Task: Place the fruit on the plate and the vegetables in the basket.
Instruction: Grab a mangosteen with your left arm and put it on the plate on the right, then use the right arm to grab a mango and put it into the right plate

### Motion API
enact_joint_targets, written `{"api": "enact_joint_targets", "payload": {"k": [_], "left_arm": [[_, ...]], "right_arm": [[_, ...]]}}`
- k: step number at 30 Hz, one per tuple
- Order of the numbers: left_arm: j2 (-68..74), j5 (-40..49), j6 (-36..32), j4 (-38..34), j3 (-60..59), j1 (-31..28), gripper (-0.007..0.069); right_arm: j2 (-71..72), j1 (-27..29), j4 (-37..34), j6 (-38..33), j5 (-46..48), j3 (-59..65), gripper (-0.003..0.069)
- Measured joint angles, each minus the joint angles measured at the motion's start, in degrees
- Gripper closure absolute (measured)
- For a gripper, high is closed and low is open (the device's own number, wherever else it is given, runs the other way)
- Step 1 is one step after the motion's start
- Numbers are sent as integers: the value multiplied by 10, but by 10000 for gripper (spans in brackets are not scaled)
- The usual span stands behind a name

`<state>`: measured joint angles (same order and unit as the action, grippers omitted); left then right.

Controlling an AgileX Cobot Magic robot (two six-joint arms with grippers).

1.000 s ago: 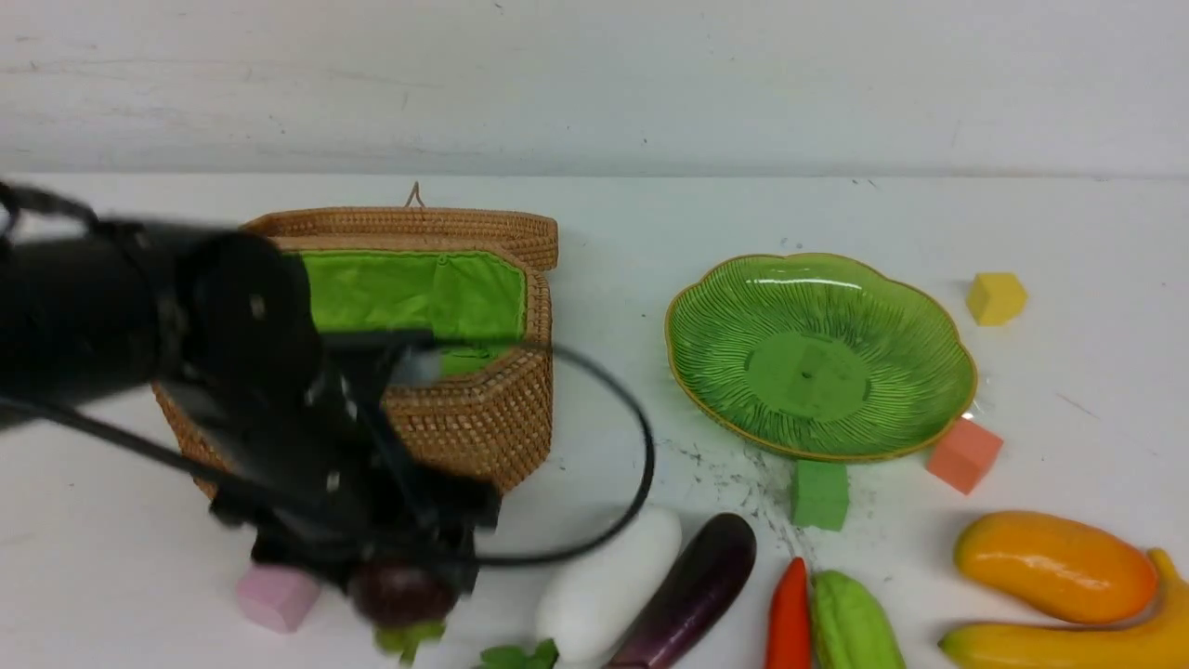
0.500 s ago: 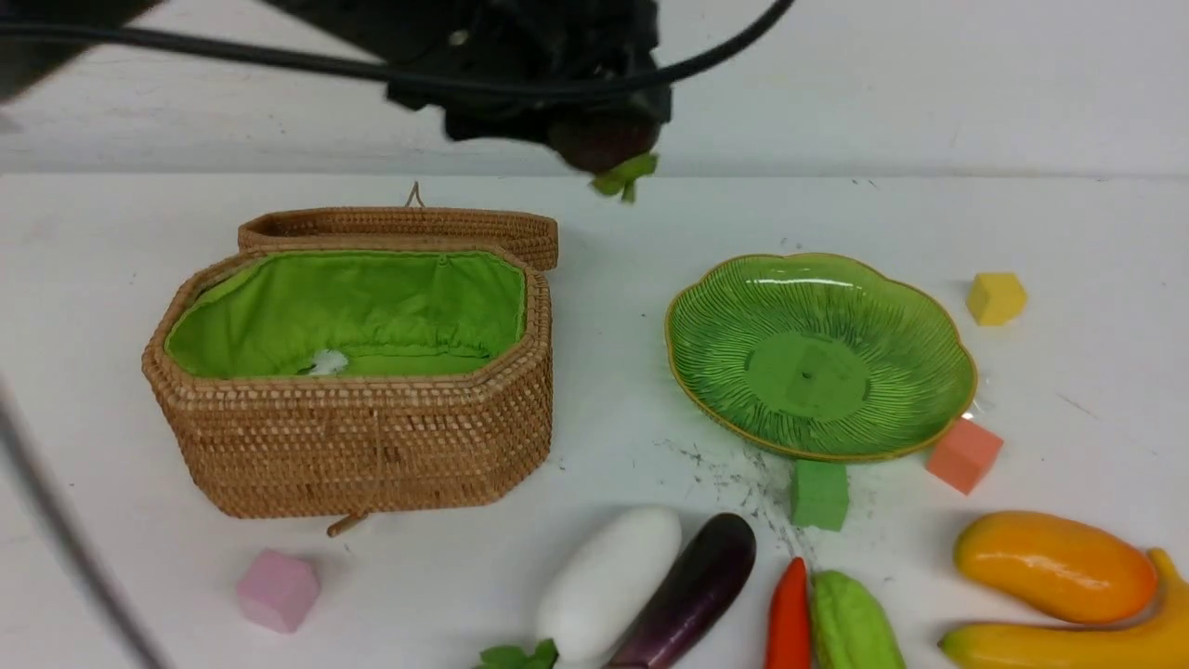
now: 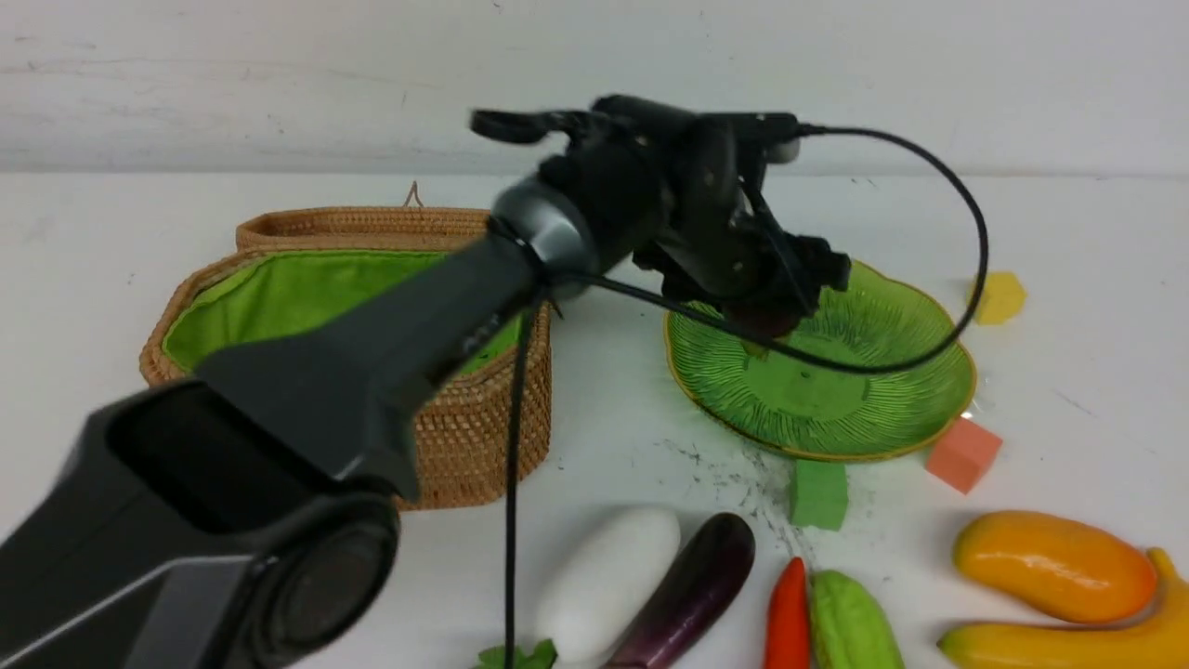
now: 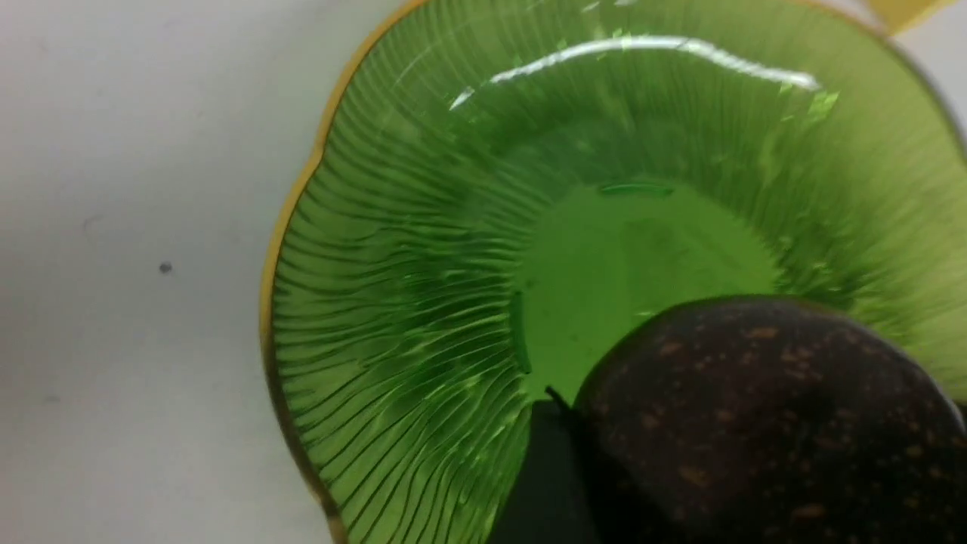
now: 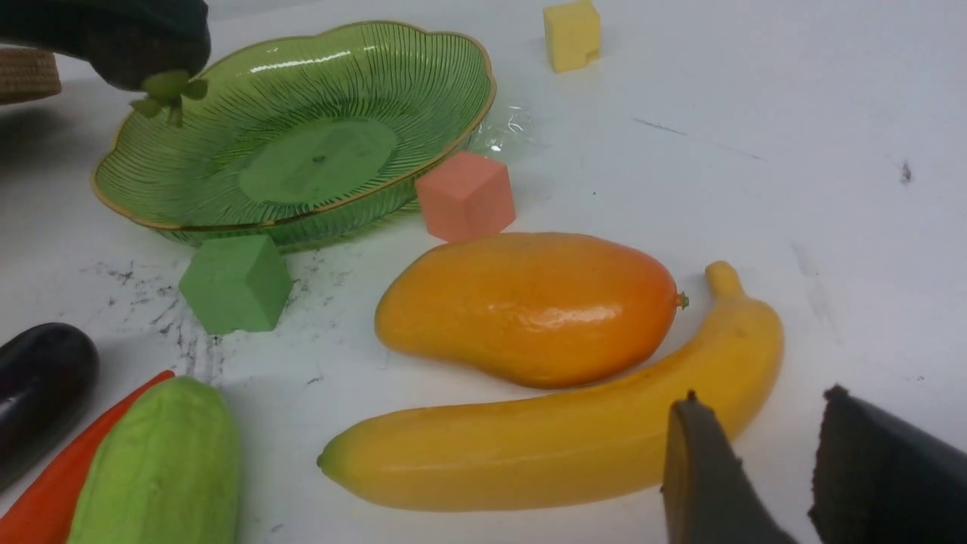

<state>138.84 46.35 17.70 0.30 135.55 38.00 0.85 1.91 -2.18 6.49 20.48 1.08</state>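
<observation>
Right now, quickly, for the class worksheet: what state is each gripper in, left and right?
Left gripper: closed on the mangosteen, over the plate.
Right gripper: open, fingers apart, holding nothing.

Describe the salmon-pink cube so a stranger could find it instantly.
Start at the scalloped green glass plate with the gold edge. At its near rim, toward the robot's right, a small foam cube sits close against the plate. It is salmon pink, whereas the green cube lies further left along the same rim and the yellow cube lies beyond the plate.
</observation>
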Motion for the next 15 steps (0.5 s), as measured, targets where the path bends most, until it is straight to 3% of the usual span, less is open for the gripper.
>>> {"api": "enact_joint_targets", "payload": {"k": [7,11,15], "left_arm": [[-10,18,37,31,5,9,-44],[-38,40,24,33,5,8,-41],[-98,96,-21,31,5,8,14]], "right_arm": [[0,0,0,0,0,0,417],[0,0,0,0,0,0,417],[0,0,0,0,0,0,417]]}}
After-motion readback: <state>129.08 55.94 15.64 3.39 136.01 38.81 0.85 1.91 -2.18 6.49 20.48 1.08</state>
